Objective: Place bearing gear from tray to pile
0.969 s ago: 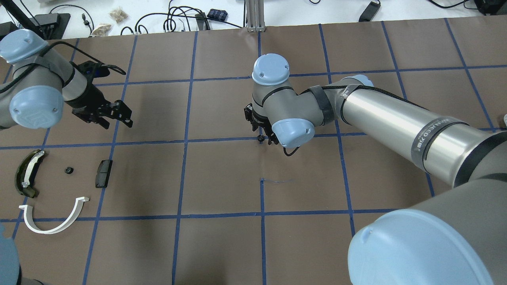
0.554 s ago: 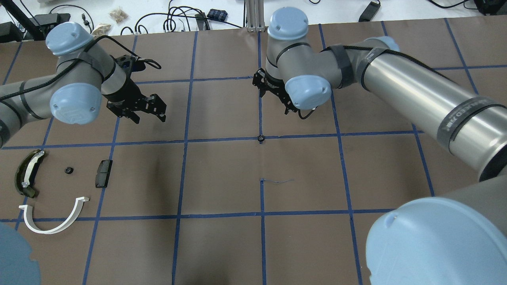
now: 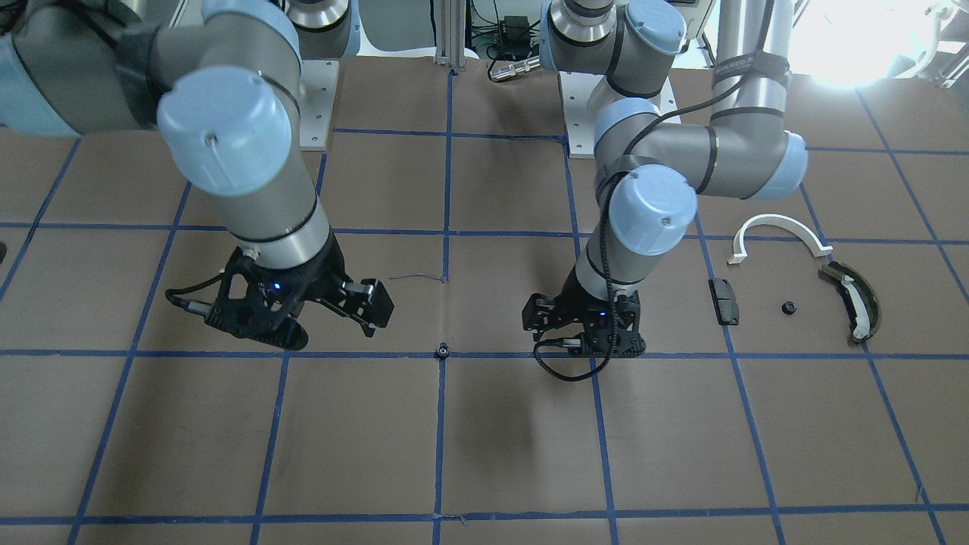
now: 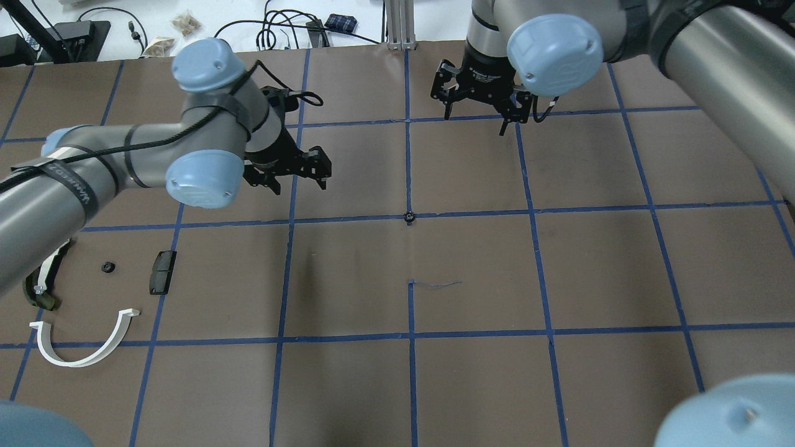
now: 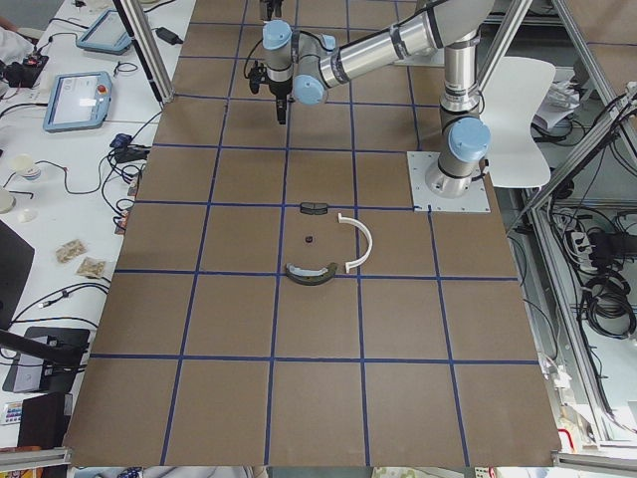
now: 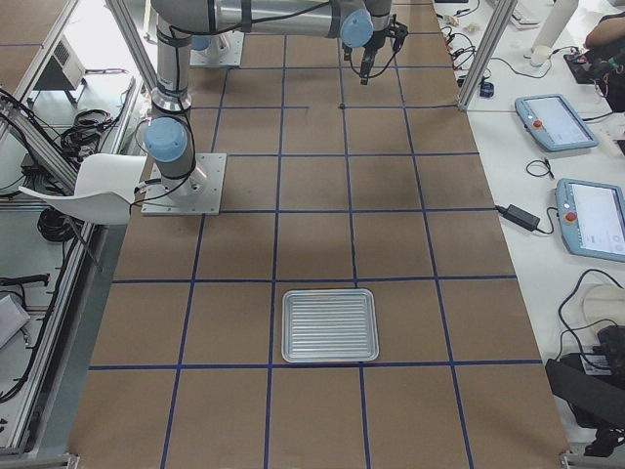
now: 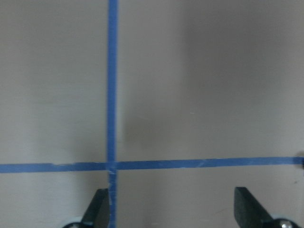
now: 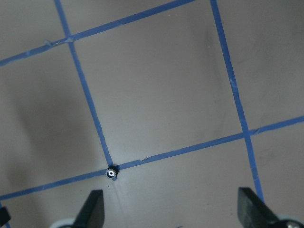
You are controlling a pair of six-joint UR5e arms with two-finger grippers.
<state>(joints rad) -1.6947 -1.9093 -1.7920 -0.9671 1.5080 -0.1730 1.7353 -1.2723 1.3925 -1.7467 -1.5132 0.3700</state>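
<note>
**Gear sits mid-worktop; both end effectors empty**

The bearing gear lies alone on a crossing of blue tape lines at the centre of the overhead view. It is off the tray, which sits low in the right-side view. It is also well apart from the pile at the overhead view's lower left.

The left end effector hangs above the worktop, up and to the left of the gear. Its fingers are spread wide and hold nothing. The right end effector, near the top centre, is equally wide open and empty.

The carry looks about half done, with the left arm apparently the one to finish it. Its next move calls for centring over the crossing, descending squarely, closing, then travelling to the pile.

The gear is tiny, dark and low, with a toothed rim and a pale bore. It leaves little margin for a misaligned pinch.
</note>
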